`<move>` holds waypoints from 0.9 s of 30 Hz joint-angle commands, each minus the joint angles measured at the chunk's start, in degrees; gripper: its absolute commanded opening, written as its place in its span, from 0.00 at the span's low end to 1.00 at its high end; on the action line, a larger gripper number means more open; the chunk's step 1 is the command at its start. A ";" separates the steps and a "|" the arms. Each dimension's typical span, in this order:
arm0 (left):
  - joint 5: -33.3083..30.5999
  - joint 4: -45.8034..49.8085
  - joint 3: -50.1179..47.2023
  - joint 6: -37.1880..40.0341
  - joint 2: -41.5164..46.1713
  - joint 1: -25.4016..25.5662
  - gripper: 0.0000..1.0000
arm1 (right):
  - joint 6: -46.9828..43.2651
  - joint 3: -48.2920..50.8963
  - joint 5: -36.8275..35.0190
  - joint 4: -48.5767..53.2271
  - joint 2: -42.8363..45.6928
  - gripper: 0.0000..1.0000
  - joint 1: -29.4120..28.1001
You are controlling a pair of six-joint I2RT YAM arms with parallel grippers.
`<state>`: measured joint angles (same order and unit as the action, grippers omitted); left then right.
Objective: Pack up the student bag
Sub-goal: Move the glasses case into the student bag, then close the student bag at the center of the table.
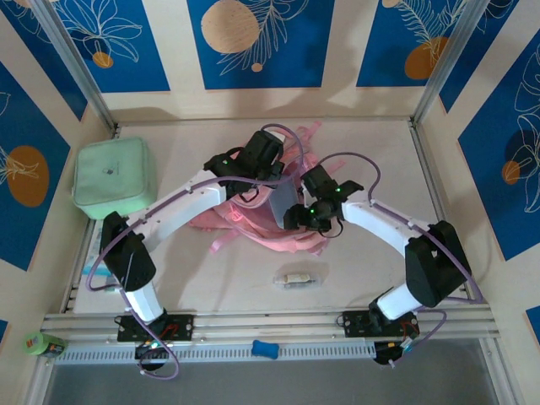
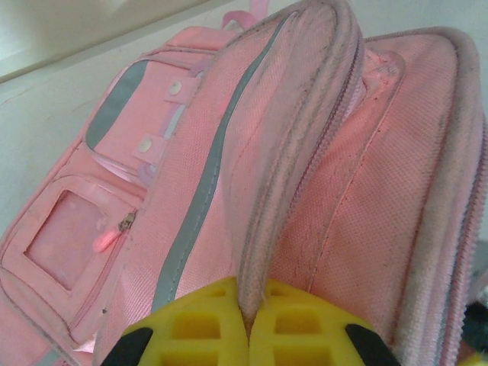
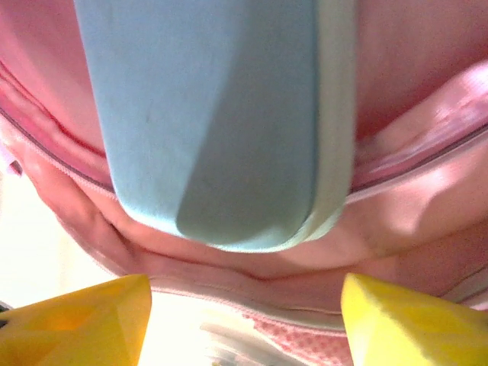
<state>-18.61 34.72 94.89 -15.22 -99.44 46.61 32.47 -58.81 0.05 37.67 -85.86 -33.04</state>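
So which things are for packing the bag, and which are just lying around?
For the job: pink student bag; pale blue case poking into its opening; left claw pinching the bag's flap; right claw, open.
Lying about for now: mint green zip case; small clear packet; blue thing on the front rail.

White arm links (image 1: 181,207), black joints (image 1: 126,257), purple cables (image 1: 346,154), green lights (image 1: 313,205), yellow end effector fingers (image 3: 84,320)

Pink student bag (image 2: 305,191) with grey trim, a pale blue case (image 3: 206,114), a mint green pouch (image 1: 112,177).
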 commanded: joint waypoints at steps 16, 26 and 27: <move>1.11 -4.49 -1.33 -3.98 5.46 -0.88 0.00 | 3.19 -11.86 2.57 -17.97 -13.65 0.27 4.35; 8.62 -5.59 -5.32 -8.70 5.06 -1.33 0.25 | 5.84 3.42 7.58 -15.11 6.26 0.44 6.43; 9.39 -5.67 -6.54 -9.96 6.11 -1.37 0.29 | 5.50 4.11 5.65 -12.21 7.87 0.44 6.64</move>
<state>-13.10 31.16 89.86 -21.39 -97.27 45.82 38.11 -56.47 6.42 20.95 -82.72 -27.09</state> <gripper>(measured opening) 0.274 0.437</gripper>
